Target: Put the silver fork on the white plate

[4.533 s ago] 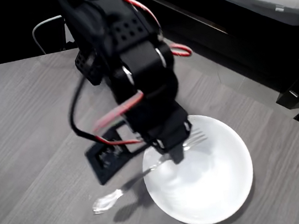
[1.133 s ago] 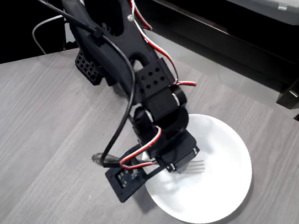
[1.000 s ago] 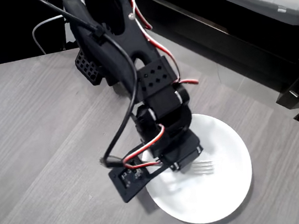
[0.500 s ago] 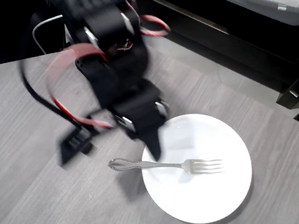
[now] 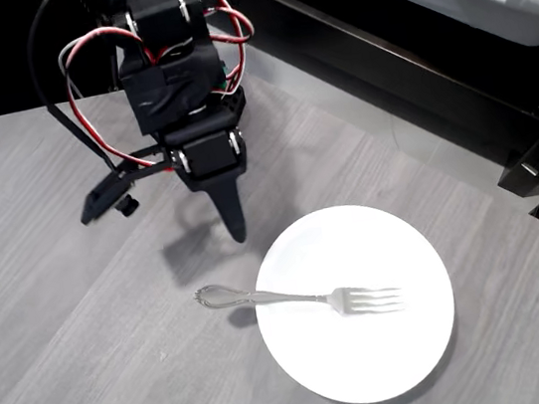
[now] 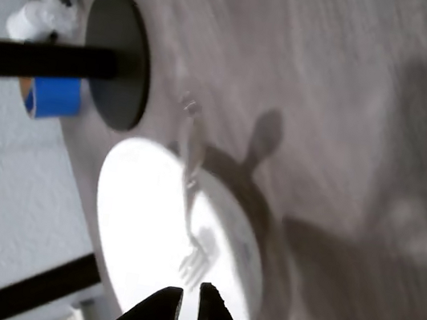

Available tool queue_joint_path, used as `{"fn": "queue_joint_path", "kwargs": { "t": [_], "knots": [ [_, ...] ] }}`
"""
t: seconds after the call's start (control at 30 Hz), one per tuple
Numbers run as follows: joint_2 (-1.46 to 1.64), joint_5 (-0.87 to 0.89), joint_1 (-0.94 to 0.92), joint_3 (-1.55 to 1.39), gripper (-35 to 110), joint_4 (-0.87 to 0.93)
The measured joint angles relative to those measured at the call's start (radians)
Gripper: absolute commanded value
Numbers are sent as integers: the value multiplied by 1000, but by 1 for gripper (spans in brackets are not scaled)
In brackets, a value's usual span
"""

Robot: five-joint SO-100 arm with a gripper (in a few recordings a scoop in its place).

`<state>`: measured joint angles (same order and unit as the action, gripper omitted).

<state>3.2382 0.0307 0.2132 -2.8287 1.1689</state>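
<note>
The silver fork (image 5: 303, 299) lies with its tines on the white plate (image 5: 372, 358) (handle end hanging over the rim). The gripper (image 5: 233, 229) is raised, holding nothing, its fingers nearly together. I judge only retreat remains.

Motion blur smeared the whole wrist view: the silver fork (image 6: 191, 197) was only a pale streak, tines barely separable. The white plate (image 6: 137, 229) ran off the bottom edge. The gripper (image 6: 186, 310) was cut there too, just its fingertips showing.
</note>
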Motion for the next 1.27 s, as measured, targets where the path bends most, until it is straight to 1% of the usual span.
{"fn": "queue_joint_path", "kwargs": {
  "t": [0.13, 0.23, 0.3, 0.43, 0.6, 1.27],
  "knots": [
    [43, 5, -14, -83, 0, 14],
    [43, 31, -12, -149, 0, 18],
    [43, 64, -44, -193, 0, 18],
    [44, 109, -118, -204, 0, 21],
    [44, 101, -121, -207, 0, 46],
    [44, 107, -127, -207, 0, 46]
  ]
}}
